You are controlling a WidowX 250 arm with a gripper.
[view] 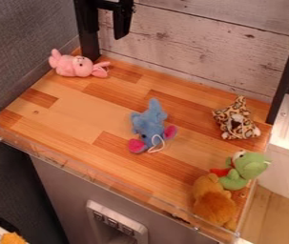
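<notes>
Camera view: the gripper (104, 39) looks spread wide with nothing in it, up and left of the blue plush (148, 121), and the pink plush (75, 66) lies that way too, on the smooth wood-block top (70, 112). Probably super light and squishy, so I'd pinch its chubby middle, not the floppy ends. Right of blue there's a fuzzy spotted plush (234, 122); lower right, a roundish green plush (246, 167) and a shaggy orange-brown plush (212, 202).

The pink toy (75, 66) is plush, the tabletop (77, 112) wooden.
</notes>
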